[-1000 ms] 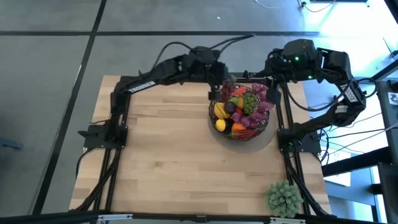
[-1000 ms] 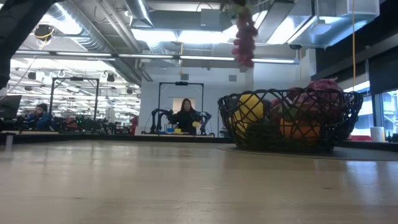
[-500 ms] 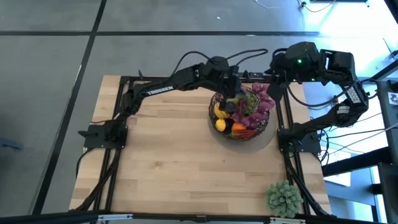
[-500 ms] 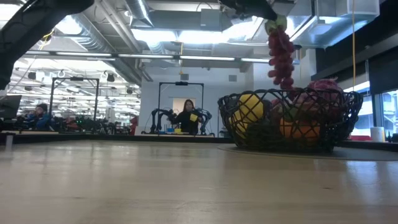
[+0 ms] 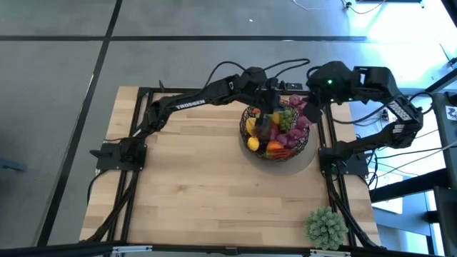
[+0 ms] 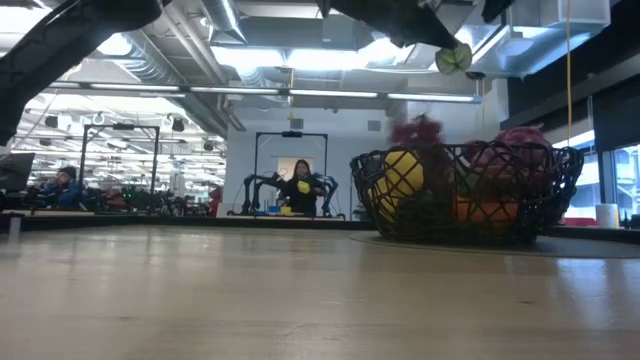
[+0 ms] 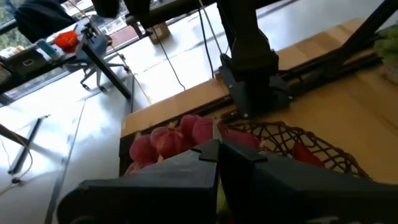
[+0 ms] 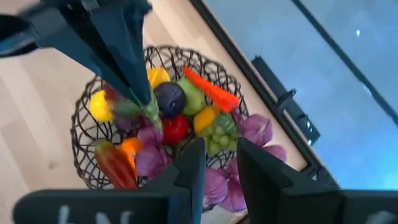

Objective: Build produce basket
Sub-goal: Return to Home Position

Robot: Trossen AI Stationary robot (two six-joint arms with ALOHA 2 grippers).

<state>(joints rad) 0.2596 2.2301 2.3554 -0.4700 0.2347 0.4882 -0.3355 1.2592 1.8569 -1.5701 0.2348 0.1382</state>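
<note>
All produce (image 5: pixel 284 123) in view lies heaped inside the basket (image 5: pixel 308 145), which stands on the table (image 5: pixel 200 185) close to the right arm's base. On this evidence loading looks complete or nearly so; the step left is to lift both arms clear. The left gripper (image 5: pixel 268 114) hangs directly over the heap, with a pale green scrap (image 6: pixel 452 58) at its tip; its jaws are together. The right gripper (image 8: pixel 216 154) hovers by the basket's far right rim, jaws apart, holding nothing. The spiky plant ball (image 5: pixel 325 225) sits well apart
</note>
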